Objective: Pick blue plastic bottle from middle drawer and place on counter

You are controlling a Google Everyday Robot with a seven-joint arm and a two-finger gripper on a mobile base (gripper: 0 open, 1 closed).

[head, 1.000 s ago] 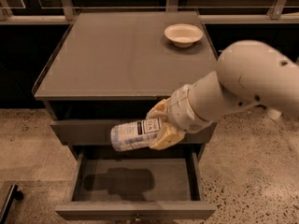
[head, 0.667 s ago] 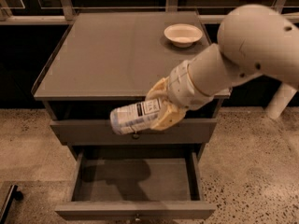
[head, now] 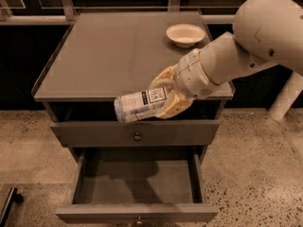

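Camera view: cream two-finger gripper clamps the stubby blue plastic bottle sideways above the open grey middle drawer, level with the matte grey counter front edge.

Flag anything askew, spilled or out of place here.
Nothing spilled or broken. The blue plastic bottle lies sideways in mid-air, clamped by the gripper at the front edge of the counter; the middle drawer below hangs open. The bowl sits upright.

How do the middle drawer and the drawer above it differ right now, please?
The middle drawer is pulled out, floor showing; the drawer above is shut. The gripper, holding the blue plastic bottle, hangs before the drawer above, over the middle drawer. Both are grey with a central knob.
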